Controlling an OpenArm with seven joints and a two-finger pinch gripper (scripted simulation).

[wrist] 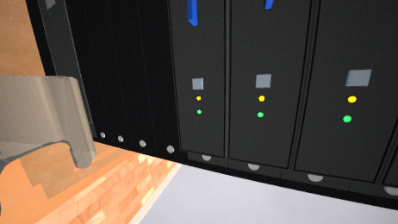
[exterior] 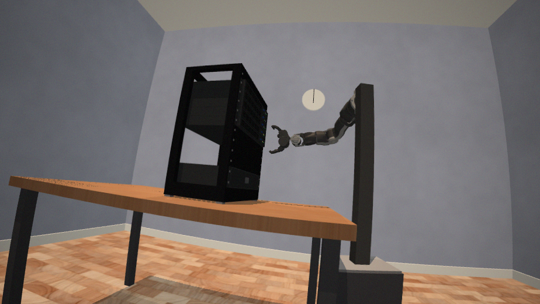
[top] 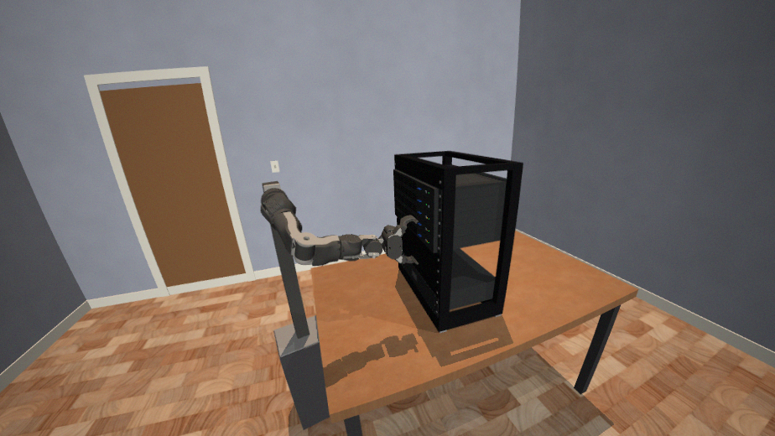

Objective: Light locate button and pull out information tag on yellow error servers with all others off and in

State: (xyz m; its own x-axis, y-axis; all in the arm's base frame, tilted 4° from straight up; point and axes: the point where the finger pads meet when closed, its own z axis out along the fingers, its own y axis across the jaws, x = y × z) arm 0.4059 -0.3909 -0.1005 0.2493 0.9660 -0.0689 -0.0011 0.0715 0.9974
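A tall black rack point(top: 513, 168) stands on the brown desk point(top: 569, 303), closer to the desk's far edge than to its near edge in the top view. Its front, full of servers, faces the side of the desk where the arm's post point(top: 289, 282) stands.

The arm reaches out flat from the top of the post toward the rack front. Its gripper point(exterior: 276, 140) is open as wide as it goes and holds nothing. From the side, the fingertips are just beside the rack front, with a small gap showing, about halfway up the rack.

The wrist camera is turned sideways, so the servers look like tall strips. Three servers show here. Each has a grey square locate button: one point(wrist: 197, 84), one point(wrist: 263, 80) and one point(wrist: 358, 77). None of them glows blue. Under each button is a yellow light, like this one point(wrist: 351, 99), and then a green light point(wrist: 347, 119). Two blue tags point(wrist: 192, 12) peek in at the top edge. One grey finger point(wrist: 47, 116) shows at the left.
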